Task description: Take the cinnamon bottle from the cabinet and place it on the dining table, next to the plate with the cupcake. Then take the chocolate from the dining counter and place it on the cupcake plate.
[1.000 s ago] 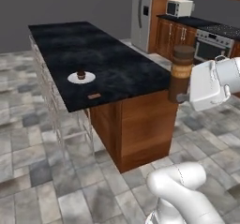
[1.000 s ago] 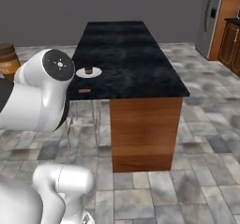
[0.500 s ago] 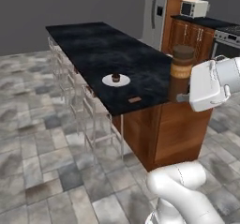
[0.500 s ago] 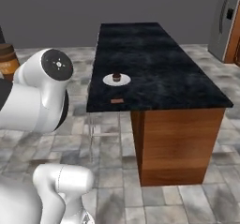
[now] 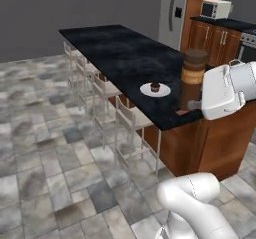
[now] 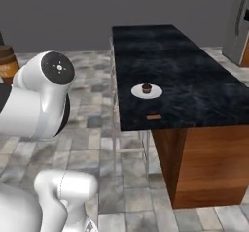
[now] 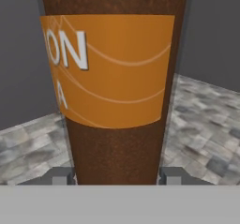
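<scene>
held the bottle point(image 5: 192, 78) upright in the gripper point(image 7: 116, 176), jaws half closed against its sides, up in the air off the near end of the table point(image 5: 120, 48). lay ahead and lower: the plate point(image 5: 155, 89) with the cupcake point(image 5: 155, 86), chocolate point(image 6: 153, 116) nearer the table edge.

Arm up, wrist level — jaws clamped on cinnamon bottle point(image 5: 192, 78).

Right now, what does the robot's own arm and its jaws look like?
The arm is glossy white with rounded, bulbous links and a dark round joint cap marked by a small centre dot. A boxy white hand ends it. The fingertips are small grey blocks.
</scene>
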